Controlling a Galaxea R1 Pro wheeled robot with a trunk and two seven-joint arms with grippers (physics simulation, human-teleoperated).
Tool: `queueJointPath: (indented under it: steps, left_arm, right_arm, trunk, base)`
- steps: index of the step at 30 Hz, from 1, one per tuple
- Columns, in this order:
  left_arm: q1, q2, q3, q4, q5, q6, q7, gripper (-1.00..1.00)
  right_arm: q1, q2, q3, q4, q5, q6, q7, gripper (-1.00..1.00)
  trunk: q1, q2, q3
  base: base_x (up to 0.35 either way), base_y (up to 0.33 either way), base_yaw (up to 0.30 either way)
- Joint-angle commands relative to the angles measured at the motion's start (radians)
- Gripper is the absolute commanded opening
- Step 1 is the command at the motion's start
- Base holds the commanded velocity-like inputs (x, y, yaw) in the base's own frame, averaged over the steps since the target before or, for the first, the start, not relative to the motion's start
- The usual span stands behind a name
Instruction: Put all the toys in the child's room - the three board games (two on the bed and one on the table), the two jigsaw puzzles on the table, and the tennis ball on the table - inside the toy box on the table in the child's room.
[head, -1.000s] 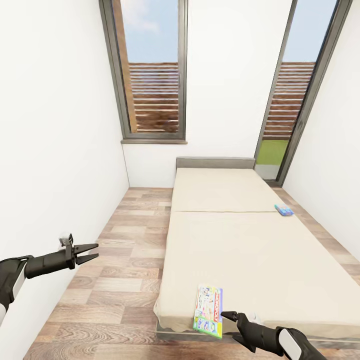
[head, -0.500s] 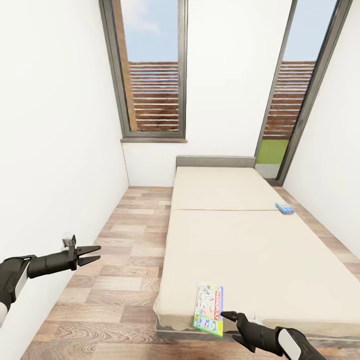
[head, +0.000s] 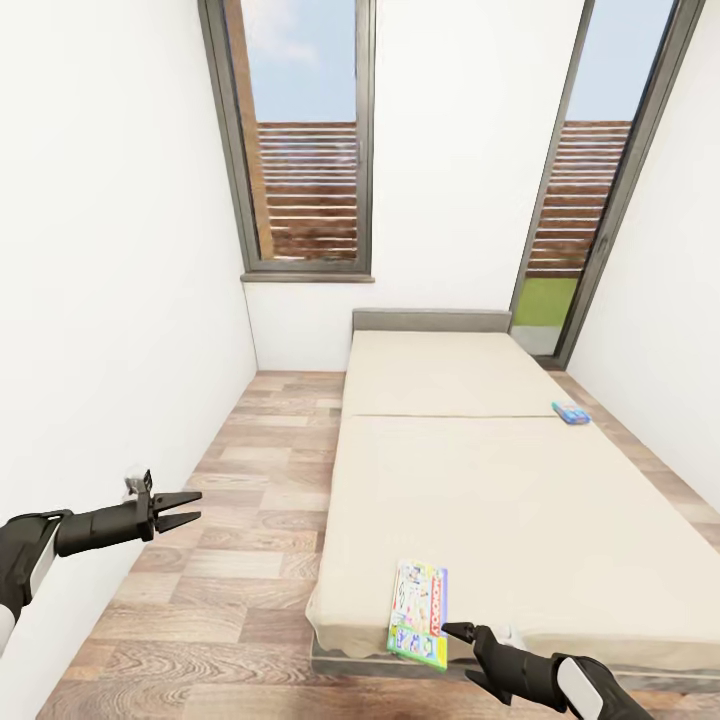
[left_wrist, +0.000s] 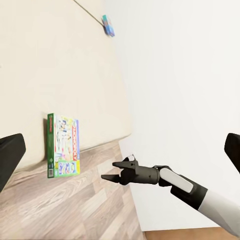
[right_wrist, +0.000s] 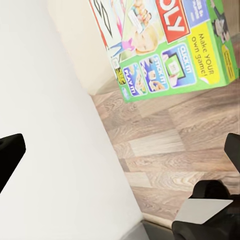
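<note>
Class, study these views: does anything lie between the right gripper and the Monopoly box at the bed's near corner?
Nothing visible does. The right gripper sits just beside the Monopoly box, which overhangs the bed edge, with open air between them.

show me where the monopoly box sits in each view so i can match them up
Head view: Monopoly box at the bed's near left corner, overhanging the edge.
Left wrist view: box on the same beige corner.
Right wrist view: box seen close.
Shared landmark: the bed edge meeting the wood floor.
</note>
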Motion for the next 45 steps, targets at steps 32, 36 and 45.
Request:
queueJointPath:
  steps: [32,36,45]
  left_arm:
    - [-0.001,0.001,0.001,0.000,-0.004,0.015,-0.006,1.00]
    - [-0.001,0.001,0.001,0.000,-0.004,0.015,-0.006,1.00]
    - [-0.001,0.001,0.001,0.000,-0.004,0.016,-0.006,1.00]
  right_arm:
    - [-0.001,0.001,-0.006,0.000,0.000,0.005,0.004,1.00]
    - [-0.001,0.002,-0.006,0.000,0.000,0.004,0.004,1.00]
    - [-0.001,0.003,-0.006,0.000,0.000,0.003,0.004,1.00]
  trunk:
    - [0.123,-0.225,-0.101]
    - [0.138,-0.253,-0.114]
    - [0.173,-0.316,-0.142]
  base:
    - [0.000,0.000,0.000]
    - [0.000,0.000,0.000]
    - [0.000,0.000,0.000]
